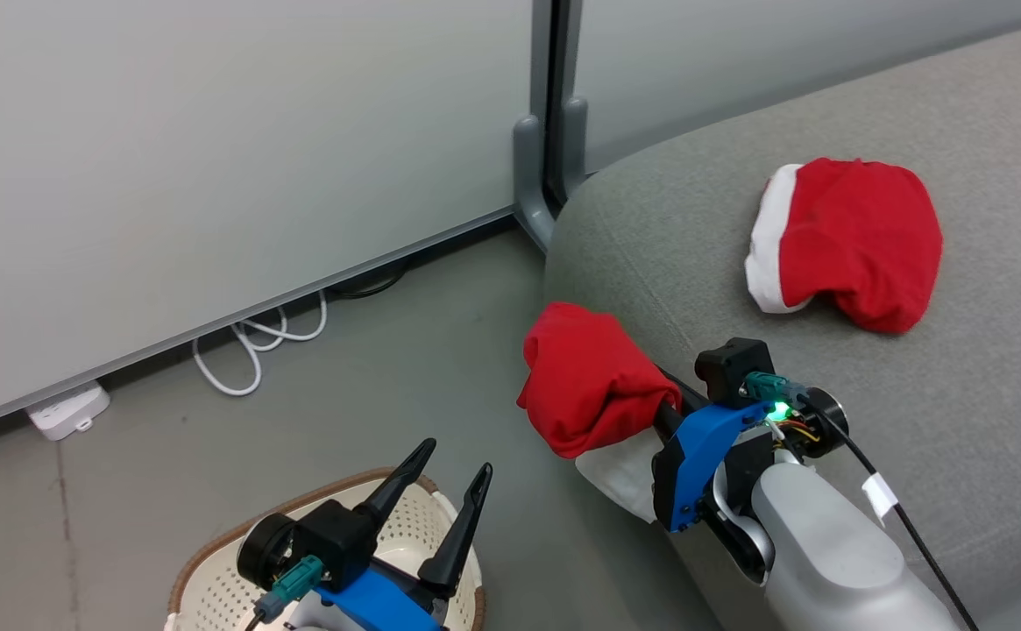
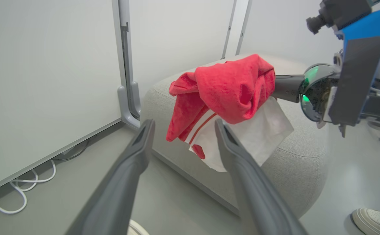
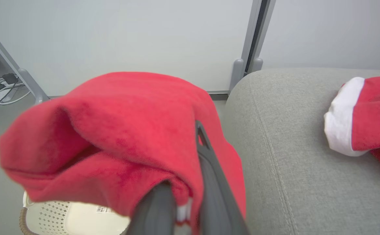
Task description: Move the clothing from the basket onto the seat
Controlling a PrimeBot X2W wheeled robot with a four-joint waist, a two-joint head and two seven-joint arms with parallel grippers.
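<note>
Right wrist view puts it closest: the right gripper has its two long dark fingers pinched tight on a soft, bright red garment, which bunches up over them. From the head camera, that red garment hangs off the fingers just beside the rounded end of the large grey woven-fabric sofa. A white panel with red stripes droops beneath it over the grey floor. Whether the cloth brushes the sofa's side I cannot tell.

A second red garment, edged with a white band, lies crumpled on the sofa's seat, well apart from the held one.

Down at the lower left, the left gripper hovers above the cream-white perforated plastic basket with its brown woven-look rim. Its jaws are spread wide and hold nothing. The basket stands on the floor near the sofa's end.

At the foot of the pale wall panel lie a looped white cable and a white power strip. In the left wrist view, a person's white shoe and a denim cuff show at the lower right, on the floor past the sofa.
</note>
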